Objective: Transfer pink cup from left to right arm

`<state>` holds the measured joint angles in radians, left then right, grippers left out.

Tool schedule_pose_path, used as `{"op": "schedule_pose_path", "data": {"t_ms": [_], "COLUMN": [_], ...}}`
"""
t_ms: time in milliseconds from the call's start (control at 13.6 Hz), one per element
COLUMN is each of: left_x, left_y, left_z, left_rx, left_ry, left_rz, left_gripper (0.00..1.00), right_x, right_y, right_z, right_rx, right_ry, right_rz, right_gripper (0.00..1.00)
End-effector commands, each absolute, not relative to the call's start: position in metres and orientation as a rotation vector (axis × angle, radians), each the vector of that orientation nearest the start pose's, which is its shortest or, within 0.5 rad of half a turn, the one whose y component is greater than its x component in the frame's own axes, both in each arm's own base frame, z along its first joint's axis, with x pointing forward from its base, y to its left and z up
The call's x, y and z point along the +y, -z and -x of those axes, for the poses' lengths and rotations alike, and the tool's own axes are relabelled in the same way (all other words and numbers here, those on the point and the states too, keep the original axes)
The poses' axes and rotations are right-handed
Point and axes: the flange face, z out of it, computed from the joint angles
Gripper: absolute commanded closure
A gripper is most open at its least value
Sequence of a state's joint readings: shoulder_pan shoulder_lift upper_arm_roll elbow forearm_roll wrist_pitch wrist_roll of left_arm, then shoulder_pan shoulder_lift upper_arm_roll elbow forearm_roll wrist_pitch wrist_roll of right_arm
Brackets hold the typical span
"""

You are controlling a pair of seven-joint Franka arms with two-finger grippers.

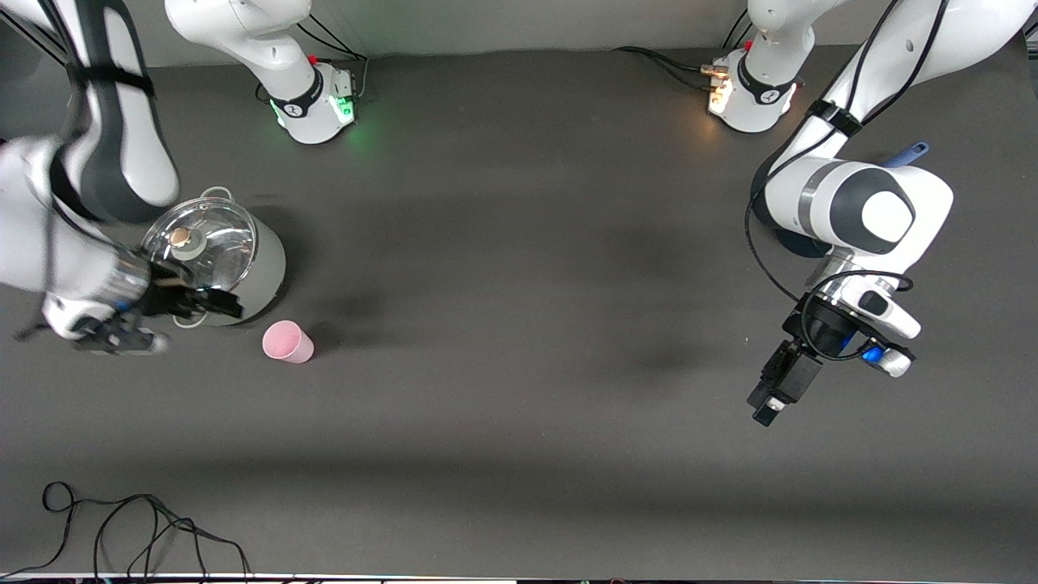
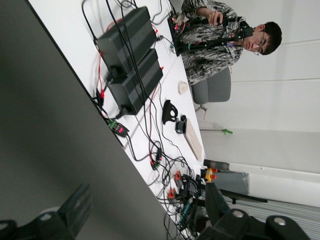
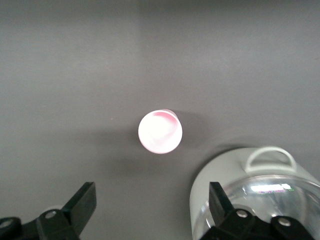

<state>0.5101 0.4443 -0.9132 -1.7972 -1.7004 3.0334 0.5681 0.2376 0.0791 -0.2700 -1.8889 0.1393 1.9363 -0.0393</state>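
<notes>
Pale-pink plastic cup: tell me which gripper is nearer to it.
Right. The right gripper, open, hangs over the lidded grey pot beside the small pale-pink plastic cup. The left gripper, open, waits at the left arm's end of the table.

1. Even overhead light fell on the dark table (image 1: 519,284), with soft shadows.
2. The right arm (image 1: 73,243) was motion-blurred.
3. Glare whitened the pink cup (image 3: 160,132) and streaked the pot's glass lid (image 3: 272,189).
</notes>
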Motion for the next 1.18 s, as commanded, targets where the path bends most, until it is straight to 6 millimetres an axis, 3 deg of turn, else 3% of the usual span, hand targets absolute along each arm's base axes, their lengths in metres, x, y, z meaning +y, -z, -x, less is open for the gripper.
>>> {"op": "schedule_pose_path", "data": {"t_ms": [0,221,369,516,590,811,959,1107], "left_x": [-0.116,-0.111,-0.107,-0.094,-0.086,-0.047,-0.032,-0.015], "left_y": [-0.418,-0.419,-0.422,-0.435,-0.439,-0.46,-0.468,-0.481], "left_z": [-0.644,-0.63,-0.632,-0.631,-0.627,-0.603,-0.586,-0.573], "left_rx": [0.899,0.794,0.764,0.686,0.621,0.38,0.189,0.075], "left_ry": [-0.48,-0.427,-0.365,-0.241,-0.183,-0.098,-0.017,0.095], "left_rz": [-1.805,-1.87,-1.908,-2.037,-2.142,-2.519,-2.826,-3.016], "left_gripper": [0.0,0.0,0.0,0.0,0.0,0.0,0.0,0.0], "right_x": [-0.01,-0.008,0.008,0.008,0.008,0.005,0.003,0.004], "right_y": [-0.525,-0.599,-0.619,-0.619,-0.608,-0.606,-0.606,-0.605], "right_z": [-0.556,-0.547,-0.538,-0.538,-0.542,-0.546,-0.546,-0.546], "right_rx": [0.035,0.105,0.079,0.086,0.089,0.098,0.103,0.1], "right_ry": [-0.048,-0.101,-0.16,-0.167,-0.2,-0.19,-0.19,-0.194], "right_rz": [3.027,3.104,3.134,3.132,3.134,3.128,3.127,3.128], "right_gripper": [0.0,0.0,0.0,0.0,0.0,0.0,0.0,0.0]}}
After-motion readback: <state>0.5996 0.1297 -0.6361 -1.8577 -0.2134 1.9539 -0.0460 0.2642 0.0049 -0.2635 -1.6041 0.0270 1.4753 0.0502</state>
